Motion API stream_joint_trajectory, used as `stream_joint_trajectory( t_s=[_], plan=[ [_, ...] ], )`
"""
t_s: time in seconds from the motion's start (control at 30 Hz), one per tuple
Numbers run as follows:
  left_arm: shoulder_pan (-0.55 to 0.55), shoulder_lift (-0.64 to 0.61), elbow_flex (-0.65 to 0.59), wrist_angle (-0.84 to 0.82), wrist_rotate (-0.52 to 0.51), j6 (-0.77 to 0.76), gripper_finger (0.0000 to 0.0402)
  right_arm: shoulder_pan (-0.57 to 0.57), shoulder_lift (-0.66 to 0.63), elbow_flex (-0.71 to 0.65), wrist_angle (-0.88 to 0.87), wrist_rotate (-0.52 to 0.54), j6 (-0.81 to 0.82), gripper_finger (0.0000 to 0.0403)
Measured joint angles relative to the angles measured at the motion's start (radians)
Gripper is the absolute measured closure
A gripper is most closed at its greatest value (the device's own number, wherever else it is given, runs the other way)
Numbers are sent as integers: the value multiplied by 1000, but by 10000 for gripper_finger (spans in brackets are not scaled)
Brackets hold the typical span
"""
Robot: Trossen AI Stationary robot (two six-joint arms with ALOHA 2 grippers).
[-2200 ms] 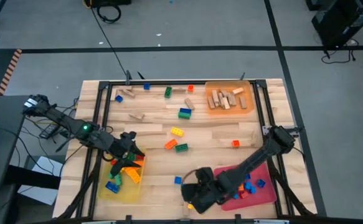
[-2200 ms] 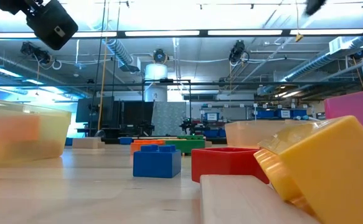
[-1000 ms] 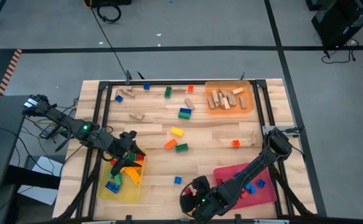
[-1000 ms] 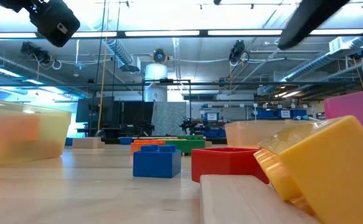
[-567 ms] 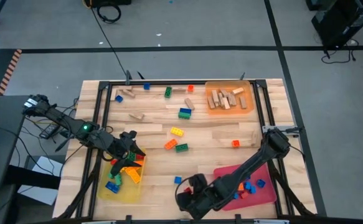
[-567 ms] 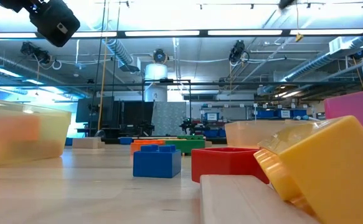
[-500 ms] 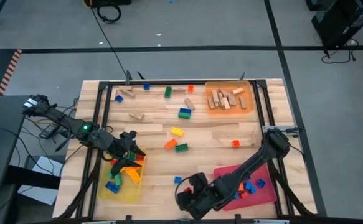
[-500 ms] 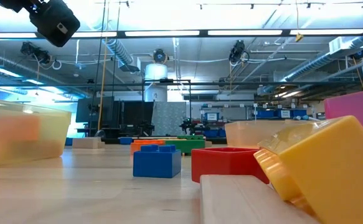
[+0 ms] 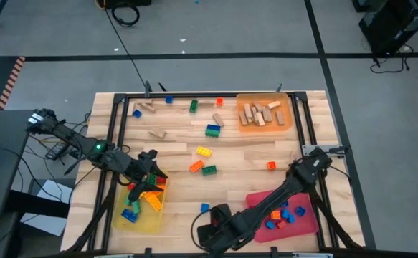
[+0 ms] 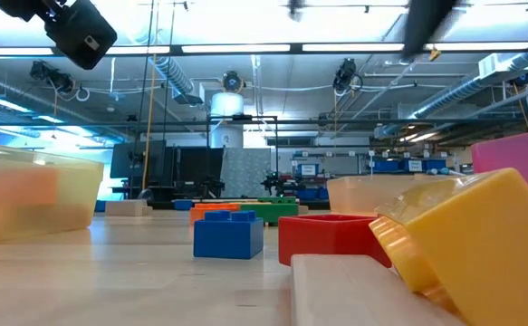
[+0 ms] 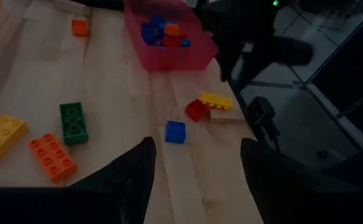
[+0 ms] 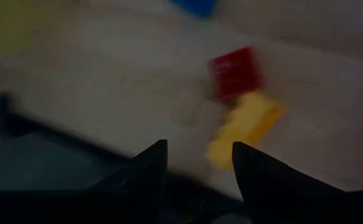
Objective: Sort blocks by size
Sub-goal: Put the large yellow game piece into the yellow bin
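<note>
Loose blocks lie on the wooden table: a blue one, green, orange and yellow at mid-table. By the near edge a red block, a yellow block and a tan wooden piece lie together. My right gripper hovers open above the near edge, beside the red and yellow blocks, nothing between its fingers. My left gripper waits open over the yellow tray.
A pink tray with small blocks sits at the near right. An orange tray with wooden pieces stands at the far right. More blocks and wooden pieces lie along the far edge. A small camera stands at the near edge.
My right gripper has gone toward the table's left edge along the near edge and tipped more steeply downward. The blocks have stayed where they were.
</note>
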Motion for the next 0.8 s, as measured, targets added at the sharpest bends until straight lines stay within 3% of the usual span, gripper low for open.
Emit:
stream_joint_trajectory(
  t_s=[0.1, 0.23, 0.57, 0.8],
  plan=[
    [0, 1, 0, -10, -5, 0, 161, -1, 52, 104, -128, -20, 10, 209],
    [0, 9, 0, -13, -13, 0, 161, 0, 31, 46, -40, -29, 53, 209],
    [0, 51, 1, -3, -17, -1, 161, 2, 97, 45, -50, -103, 51, 206],
    [0, 70, 1, 7, -19, -4, 161, 2, 96, 33, -47, -35, 47, 208]
  ],
)
